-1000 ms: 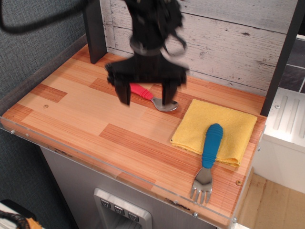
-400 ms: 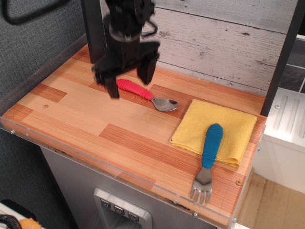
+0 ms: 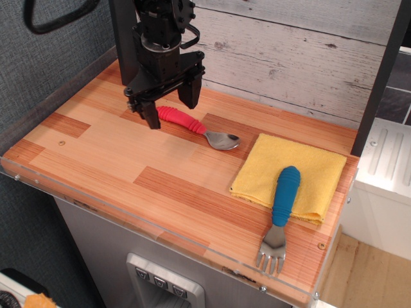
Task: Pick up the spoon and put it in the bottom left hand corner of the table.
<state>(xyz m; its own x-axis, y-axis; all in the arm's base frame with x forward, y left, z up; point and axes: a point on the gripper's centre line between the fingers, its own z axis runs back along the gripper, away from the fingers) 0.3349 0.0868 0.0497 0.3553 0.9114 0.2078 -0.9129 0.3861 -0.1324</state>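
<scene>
I can read no text, label, brand, number or sign anywhere, not on the table (image 3: 115, 163), not on the plank wall (image 3: 302, 45) behind it, and not on the grey base (image 3: 128, 253) below.

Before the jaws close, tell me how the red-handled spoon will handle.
The spoon likely stays rigid and light. Its ribbed red handle should grip well; the shiny metal bowl looks slippery. Lying flat on the table, it may pivot if pinched off-centre.
</scene>
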